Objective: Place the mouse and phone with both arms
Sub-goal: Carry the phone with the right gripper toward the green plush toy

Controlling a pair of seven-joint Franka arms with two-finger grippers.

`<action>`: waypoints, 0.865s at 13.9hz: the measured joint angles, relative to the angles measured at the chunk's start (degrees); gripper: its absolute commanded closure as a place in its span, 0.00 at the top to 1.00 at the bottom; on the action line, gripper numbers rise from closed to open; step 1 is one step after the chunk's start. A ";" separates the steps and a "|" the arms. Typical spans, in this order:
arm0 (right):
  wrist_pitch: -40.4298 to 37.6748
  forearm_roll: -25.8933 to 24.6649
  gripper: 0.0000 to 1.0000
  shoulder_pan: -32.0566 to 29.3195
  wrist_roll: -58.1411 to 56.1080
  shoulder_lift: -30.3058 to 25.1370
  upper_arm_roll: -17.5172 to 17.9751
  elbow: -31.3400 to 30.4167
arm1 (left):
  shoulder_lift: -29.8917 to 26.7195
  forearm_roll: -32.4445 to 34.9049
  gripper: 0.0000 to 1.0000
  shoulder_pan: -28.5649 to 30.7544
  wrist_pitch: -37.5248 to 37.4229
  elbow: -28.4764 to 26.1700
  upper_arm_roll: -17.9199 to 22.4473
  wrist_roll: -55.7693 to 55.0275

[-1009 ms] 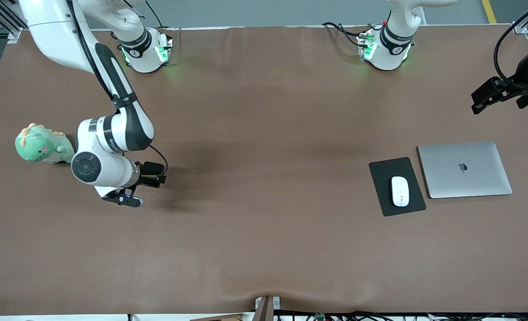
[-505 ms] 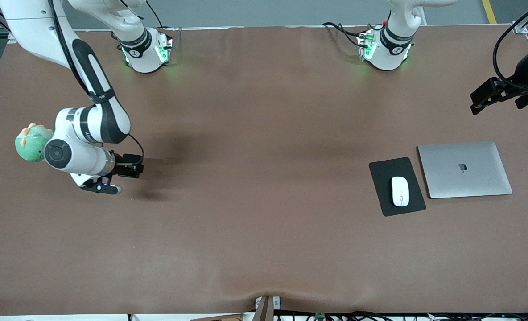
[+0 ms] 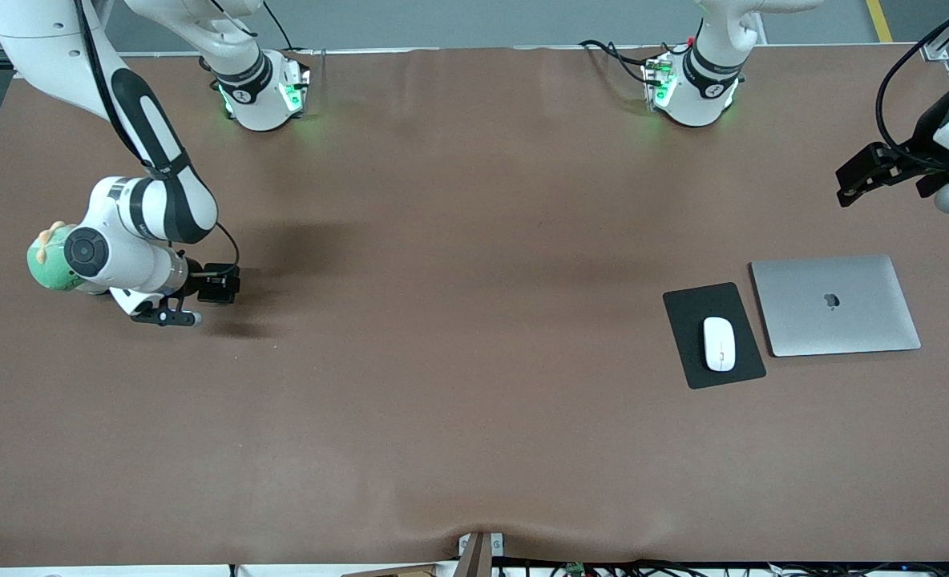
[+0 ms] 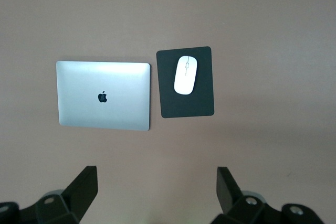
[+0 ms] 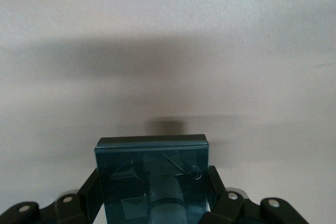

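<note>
The white mouse (image 3: pixel 719 343) lies on a black mouse pad (image 3: pixel 695 316) toward the left arm's end of the table; it also shows in the left wrist view (image 4: pixel 184 74). My right gripper (image 3: pixel 222 284) is shut on the black phone (image 3: pixel 224 282) and holds it above the table beside a green plush toy. In the right wrist view the phone (image 5: pixel 152 174) fills the gap between the fingers (image 5: pixel 216 184). My left gripper (image 3: pixel 855 184) is open and empty, high over the table's edge at the left arm's end. Its fingers (image 4: pixel 86 182) stand wide apart.
A closed silver laptop (image 3: pixel 835 304) lies beside the mouse pad, toward the left arm's end; it shows in the left wrist view (image 4: pixel 103 95). A green plush toy (image 3: pixel 46 260) sits near the table's edge at the right arm's end, partly hidden by the right arm.
My right arm has swung toward the right arm's end of the table with the phone, ending beside the plush toy. My left gripper has shifted only slightly.
</note>
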 measured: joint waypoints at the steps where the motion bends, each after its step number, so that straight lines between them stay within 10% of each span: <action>1: 0.64 -0.01 0.00 -1.13 -2.06 0.00 -0.02 -0.52 | 0.04 0.00 1.00 0.00 0.12 -0.01 0.00 0.00; 8: 6.55 -0.04 0.02 -6.31 -8.05 0.04 0.17 -4.36 | 0.43 -0.70 1.00 0.01 1.44 -0.14 0.03 0.00; 10: 6.80 -0.05 0.89 -6.31 -8.05 0.21 0.21 -4.96 | 0.64 -0.77 1.00 0.01 1.56 -0.20 0.04 0.00; 12: 6.65 -0.05 1.00 -6.31 -8.05 0.42 0.21 -4.98 | 0.91 -0.80 1.00 0.01 1.90 -0.21 0.05 0.00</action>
